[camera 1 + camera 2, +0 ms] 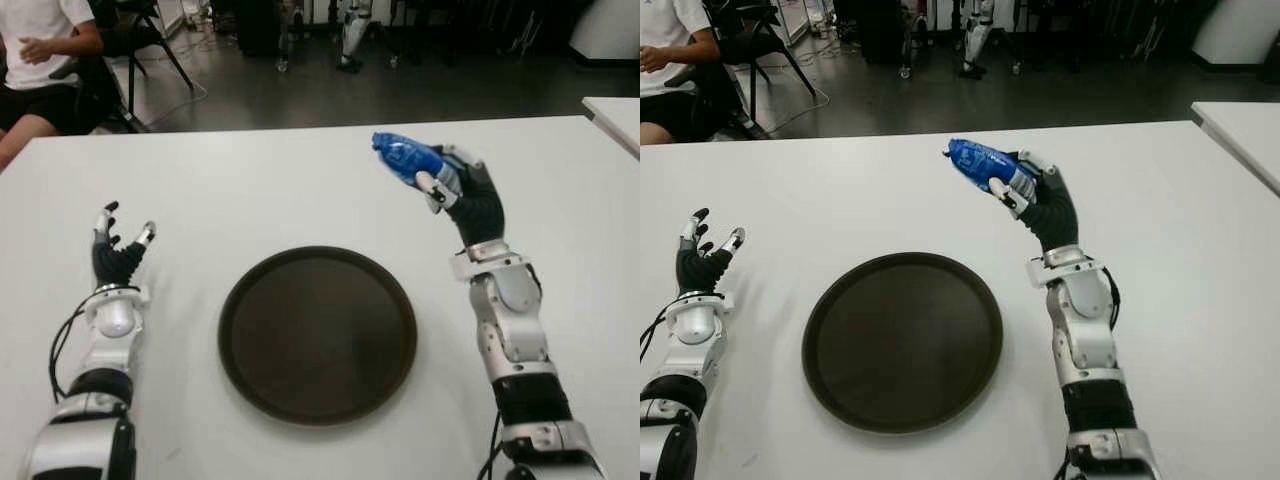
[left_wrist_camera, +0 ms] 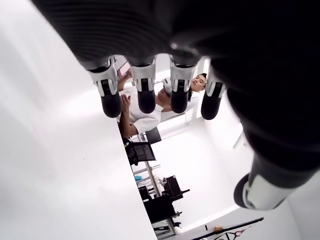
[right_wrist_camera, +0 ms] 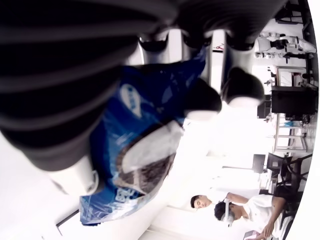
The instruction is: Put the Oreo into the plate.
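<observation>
Gripping the blue Oreo pack (image 1: 405, 159), your right hand (image 1: 455, 190) is raised in the upper right of centre of the eye views, beyond and to the right of the plate (image 1: 318, 335). Its fingers (image 3: 202, 97) wrap the wrapper, as the right wrist view shows, with the pack's crimped end sticking out past the thumb toward the lower left of that view. You can see the pack clear of the plate, not over it; it is held up off the white tabletop (image 1: 250, 190).

Round, dark brown and with a raised rim, the plate sits at the lower centre of the frame between your two arms, and nothing lies in it.

Your left hand (image 1: 118, 245) shows at the left edge of the frame, well apart from the plate, with its fingers (image 2: 145, 97) spread and relaxed, holding nothing. The left wrist view looks past four straight fingertips to the room beyond.

At the upper left corner of the left eye view, a seated person (image 1: 40, 50) in a white shirt sits behind the far edge of the tabletop, beside a dark chair (image 1: 130, 40). A second white tabletop (image 1: 615, 115) juts in at the right edge.
</observation>
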You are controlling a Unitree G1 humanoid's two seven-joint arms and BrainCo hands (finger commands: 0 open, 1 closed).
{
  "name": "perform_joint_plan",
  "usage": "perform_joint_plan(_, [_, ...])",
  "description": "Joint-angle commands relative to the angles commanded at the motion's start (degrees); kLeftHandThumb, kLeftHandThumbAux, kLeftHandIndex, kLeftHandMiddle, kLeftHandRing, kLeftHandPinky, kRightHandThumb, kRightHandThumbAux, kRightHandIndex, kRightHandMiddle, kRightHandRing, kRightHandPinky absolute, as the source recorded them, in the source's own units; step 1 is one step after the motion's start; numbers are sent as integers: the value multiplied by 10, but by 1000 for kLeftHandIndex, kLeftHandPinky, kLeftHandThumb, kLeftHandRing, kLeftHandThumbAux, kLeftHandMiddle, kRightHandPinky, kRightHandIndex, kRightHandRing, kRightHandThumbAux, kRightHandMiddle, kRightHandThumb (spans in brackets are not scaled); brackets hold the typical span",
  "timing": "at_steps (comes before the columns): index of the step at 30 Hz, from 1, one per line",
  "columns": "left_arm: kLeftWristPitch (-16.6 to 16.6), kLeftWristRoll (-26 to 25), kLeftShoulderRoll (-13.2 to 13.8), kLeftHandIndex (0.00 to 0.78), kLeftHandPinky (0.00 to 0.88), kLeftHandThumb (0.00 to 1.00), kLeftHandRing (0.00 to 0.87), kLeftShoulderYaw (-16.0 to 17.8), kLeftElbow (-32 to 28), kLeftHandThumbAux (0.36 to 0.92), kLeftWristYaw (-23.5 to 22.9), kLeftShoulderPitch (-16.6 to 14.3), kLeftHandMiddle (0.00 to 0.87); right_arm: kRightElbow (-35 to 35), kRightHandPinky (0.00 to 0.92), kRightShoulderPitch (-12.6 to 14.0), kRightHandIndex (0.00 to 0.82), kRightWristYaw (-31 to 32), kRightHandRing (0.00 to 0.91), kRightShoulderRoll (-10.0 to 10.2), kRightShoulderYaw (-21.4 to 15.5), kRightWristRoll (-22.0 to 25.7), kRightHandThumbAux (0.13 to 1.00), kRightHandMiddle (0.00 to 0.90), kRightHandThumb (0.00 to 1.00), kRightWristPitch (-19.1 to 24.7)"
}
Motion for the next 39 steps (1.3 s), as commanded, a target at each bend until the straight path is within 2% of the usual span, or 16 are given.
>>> perform_joint_plan(6, [-2, 1, -1, 0, 0, 0, 0, -1, -1, 651, 2, 1, 0, 27, 877, -10, 441, 13, 849, 2, 8, -8, 709, 851, 721, -5])
perform_joint_plan(9, [-1, 3, -1, 0, 0, 0, 0, -2, -1, 646, 3, 1, 0, 37, 875, -9, 441, 4, 846, 4, 31, -49, 708, 851, 722, -18])
perform_joint_plan(15, [-1, 6, 0, 0, 0, 0, 0, -5, -2, 629, 4, 1, 0, 59, 889, 10, 441, -21, 855, 9, 95, -151, 708, 859, 725, -61])
perform_joint_plan(18, [0, 5, 0, 0, 0, 0, 0, -6, -3, 620, 3, 1, 0, 46, 870, 17, 440, -13, 847, -7, 121, -186, 707, 852, 731, -56])
perform_joint_plan(22, [1, 3, -1, 0, 0, 0, 0, -5, -3, 621, 2, 2, 0, 48, 854, 6, 440, 8, 839, -36, 145, -224, 706, 845, 735, -48])
perform_joint_plan(23, [1, 3, -1, 0, 0, 0, 0, -5, -3, 624, 2, 3, 0, 49, 847, 2, 430, 7, 832, -43, 152, -241, 695, 723, 776, -50])
perform_joint_plan(26, [0, 2, -1, 0, 0, 0, 0, -5, -2, 630, 1, 3, 0, 51, 839, -3, 416, 3, 833, -52, 162, -262, 682, 579, 826, -52])
perform_joint_plan(29, [-1, 1, -2, 0, 0, 0, 0, -4, -2, 631, 1, 3, 0, 53, 836, -4, 411, 3, 834, -57, 165, -267, 678, 534, 843, -51])
perform_joint_plan(39, [-4, 1, -3, 0, 0, 0, 0, -3, -2, 630, 4, 4, 0, 46, 842, -2, 406, 12, 846, -60, 171, -259, 676, 516, 853, -39])
